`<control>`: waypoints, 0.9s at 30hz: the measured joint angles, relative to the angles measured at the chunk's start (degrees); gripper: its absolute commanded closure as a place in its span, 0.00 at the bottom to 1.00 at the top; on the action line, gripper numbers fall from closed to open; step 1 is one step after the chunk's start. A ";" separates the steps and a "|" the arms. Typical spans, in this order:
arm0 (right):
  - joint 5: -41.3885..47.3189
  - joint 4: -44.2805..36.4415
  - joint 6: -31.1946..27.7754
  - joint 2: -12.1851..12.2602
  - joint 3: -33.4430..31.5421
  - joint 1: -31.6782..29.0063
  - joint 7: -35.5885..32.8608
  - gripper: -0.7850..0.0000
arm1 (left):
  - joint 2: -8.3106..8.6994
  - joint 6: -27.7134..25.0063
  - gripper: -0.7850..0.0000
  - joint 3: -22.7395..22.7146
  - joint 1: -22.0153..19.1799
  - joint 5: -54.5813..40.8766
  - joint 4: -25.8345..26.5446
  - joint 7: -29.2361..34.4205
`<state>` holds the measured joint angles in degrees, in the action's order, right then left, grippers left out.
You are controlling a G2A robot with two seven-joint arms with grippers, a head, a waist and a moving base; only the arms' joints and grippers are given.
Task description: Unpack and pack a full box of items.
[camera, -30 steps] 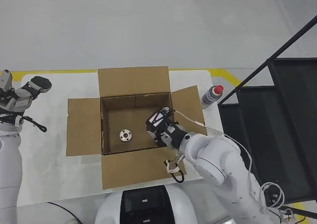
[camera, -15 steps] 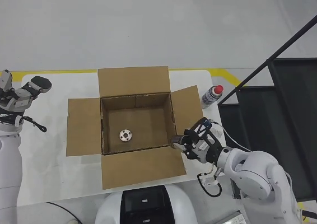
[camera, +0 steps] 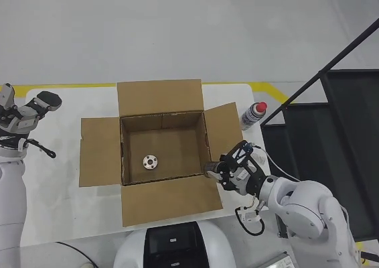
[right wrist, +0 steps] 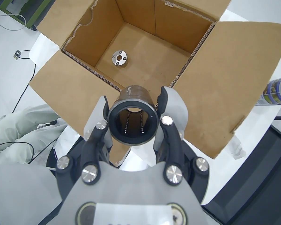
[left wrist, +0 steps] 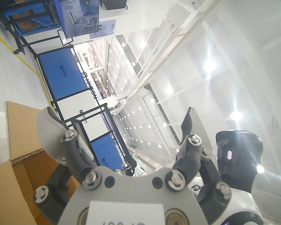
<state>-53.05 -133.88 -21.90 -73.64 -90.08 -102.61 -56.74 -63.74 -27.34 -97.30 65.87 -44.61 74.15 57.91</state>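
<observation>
The right gripper (right wrist: 134, 101) pinches a dark linear bearing (right wrist: 133, 122) just outside the cardboard box's (camera: 161, 100) right wall, above the corner where the right and near flaps meet (all four flaps lie spread). Inside the box, a round metal flange (camera: 150, 161) rests on the floor, left of centre. The left gripper (left wrist: 118, 118), fingers spread, hangs over the far-left corner of the table (camera: 62, 167).

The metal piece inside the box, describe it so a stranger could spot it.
Find the open cardboard box on the white table. Alone on its floor lies a small round silver flange with a centre hole ringed by smaller holes; the dark sleeve is outside, in the right gripper.
</observation>
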 measured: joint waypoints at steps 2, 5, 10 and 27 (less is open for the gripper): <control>-0.18 0.16 -0.12 0.03 0.20 -0.03 0.07 1.00 | 0.00 0.00 0.00 0.00 0.00 0.00 0.00 0.00; -1.72 0.89 -1.48 0.33 1.87 -0.19 -0.99 1.00 | 0.00 0.00 0.00 0.00 0.00 0.00 0.00 0.00; 0.82 -0.61 -2.82 1.04 -0.98 -2.59 -3.48 1.00 | 0.00 0.00 0.00 0.00 0.00 0.00 0.00 0.00; 5.51 4.07 -4.60 2.69 -17.63 -14.35 3.51 1.00 | 0.00 0.00 0.00 0.00 0.00 0.00 0.00 0.00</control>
<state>-47.53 -129.81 -26.50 -70.96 -107.71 -116.96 -53.23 -63.74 -27.34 -97.30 65.87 -44.61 74.15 57.91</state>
